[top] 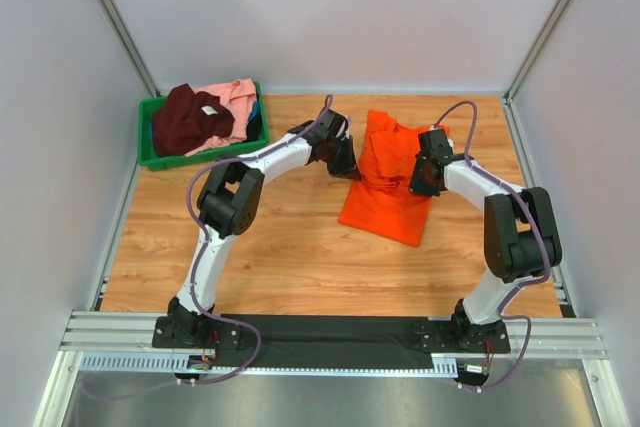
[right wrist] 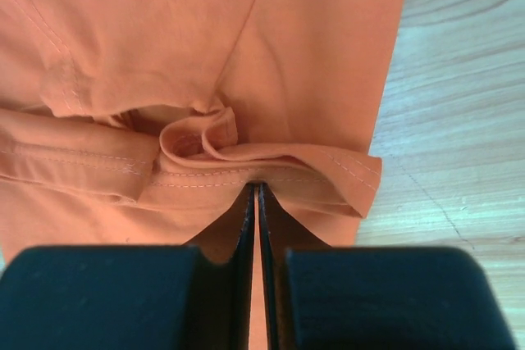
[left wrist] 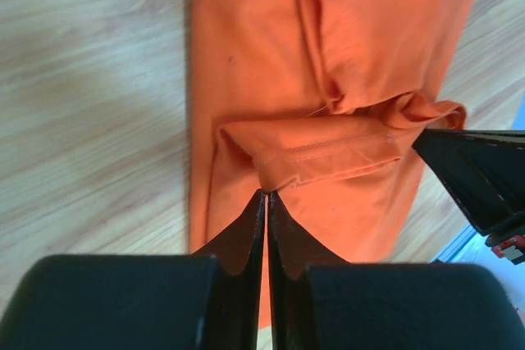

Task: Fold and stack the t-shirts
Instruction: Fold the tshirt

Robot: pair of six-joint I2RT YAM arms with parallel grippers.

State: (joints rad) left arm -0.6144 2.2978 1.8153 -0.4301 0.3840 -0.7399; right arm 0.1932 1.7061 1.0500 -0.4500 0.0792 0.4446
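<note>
- Left end effector (left wrist: 267,196): jaws closed, pinching the orange t-shirt (top: 392,205) at a folded hem.
- Right end effector (right wrist: 256,186): likewise closed on the hem.
- Shirt lies on the bench (top: 250,257), right of the green bin (top: 150,159), which holds the maroon t-shirt (top: 190,119) and the pink t-shirt (top: 235,97).
- Judged step: cross fold. The next move calls for letting go of the hem with both end effectors.

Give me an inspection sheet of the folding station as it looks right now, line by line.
Surface: wooden table, no stains seen.
Job's things: orange t-shirt partly folded mid-table; maroon t-shirt and pink t-shirt crumpled in the green bin.
Clutter: nothing seen.
Grippers: left gripper and right gripper both shut on a folded edge of the orange t-shirt.
Cables: purple cables loop along both arms.
Surroundings: white walls, metal frame posts.
</note>
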